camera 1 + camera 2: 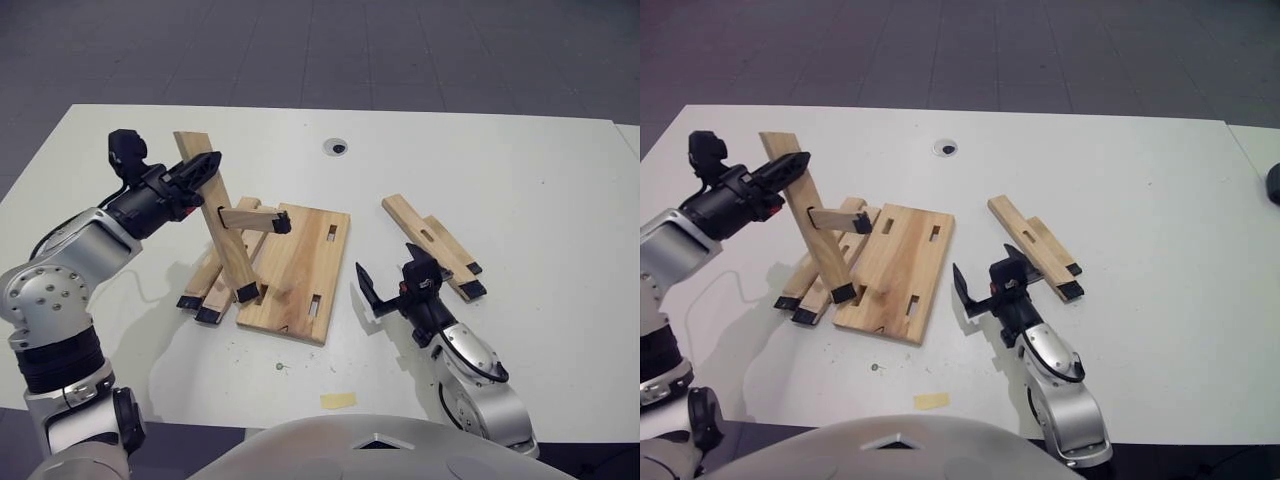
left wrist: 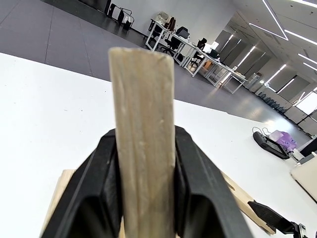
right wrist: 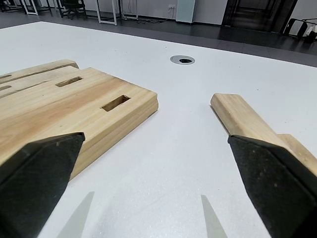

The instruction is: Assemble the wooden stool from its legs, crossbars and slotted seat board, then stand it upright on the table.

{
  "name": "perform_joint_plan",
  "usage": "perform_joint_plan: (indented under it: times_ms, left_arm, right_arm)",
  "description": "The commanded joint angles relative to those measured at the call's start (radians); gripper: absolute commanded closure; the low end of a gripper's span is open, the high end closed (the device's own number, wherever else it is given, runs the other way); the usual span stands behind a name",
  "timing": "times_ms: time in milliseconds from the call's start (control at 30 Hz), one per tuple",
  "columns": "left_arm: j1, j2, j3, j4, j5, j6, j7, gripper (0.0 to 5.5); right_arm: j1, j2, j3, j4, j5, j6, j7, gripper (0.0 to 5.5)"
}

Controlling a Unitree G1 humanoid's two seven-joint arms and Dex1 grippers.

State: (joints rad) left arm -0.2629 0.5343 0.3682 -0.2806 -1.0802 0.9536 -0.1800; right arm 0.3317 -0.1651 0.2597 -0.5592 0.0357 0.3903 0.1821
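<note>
My left gripper (image 1: 203,172) is shut on a wooden leg (image 1: 225,240), near its upper end. That leg stands tilted, its black-capped foot just above the seat board's left edge. A short crossbar (image 1: 252,217) sticks out from it toward the board. In the left wrist view the leg (image 2: 143,148) sits between the black fingers (image 2: 99,193). The slotted seat board (image 1: 295,268) lies flat mid-table. More legs (image 1: 205,285) lie beneath the held one. My right gripper (image 1: 390,280) hovers open above the table, between the seat board (image 3: 74,99) and two joined legs (image 1: 432,245).
A round cable grommet (image 1: 338,147) sits in the white table (image 1: 520,180) behind the board. A yellow tape scrap (image 1: 338,400) and a small speck (image 1: 280,366) lie near the front edge. The table's far right and far left are bare.
</note>
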Motion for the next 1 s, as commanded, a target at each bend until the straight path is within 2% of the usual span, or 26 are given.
perform_joint_plan:
  times_ms: [33,267,367,467,567,733,867,1000]
  left_arm:
    - [-0.004,-0.044,-0.103,0.030,0.115,-0.039,0.005,4.46]
    - [-0.031,-0.144,-0.179,0.074,0.193,-0.111,0.006,4.46]
    - [-0.058,-0.177,-0.188,0.080,0.221,-0.137,0.015,4.46]
    - [-0.137,-0.186,-0.171,0.100,0.226,-0.150,0.011,4.46]
    - [-0.262,-0.180,-0.132,0.140,0.206,-0.158,0.001,4.46]
    - [-0.464,-0.198,-0.021,0.198,0.114,-0.159,0.038,4.46]
    - [-0.498,-0.211,-0.027,0.205,0.113,-0.158,0.034,4.46]
    - [-0.458,-0.223,-0.054,0.175,0.127,-0.151,0.034,4.46]
  right_arm:
    - [-0.062,0.013,0.026,0.008,0.038,0.005,0.045,0.10]
    - [-0.145,-0.001,0.002,0.047,0.059,0.010,0.085,0.10]
    - [-0.195,-0.012,0.027,0.067,0.158,0.058,0.201,0.10]
    - [-0.268,-0.086,0.074,0.090,0.221,0.095,0.362,0.10]
    - [-0.327,-0.166,0.051,0.125,0.286,0.137,0.490,0.10]
    - [-0.462,-0.332,0.126,0.316,0.213,0.104,0.699,0.10]
    - [-0.590,-0.307,0.166,0.568,0.110,0.022,0.700,0.10]
    - [-0.644,-0.257,0.129,0.746,0.058,-0.027,0.591,0.10]
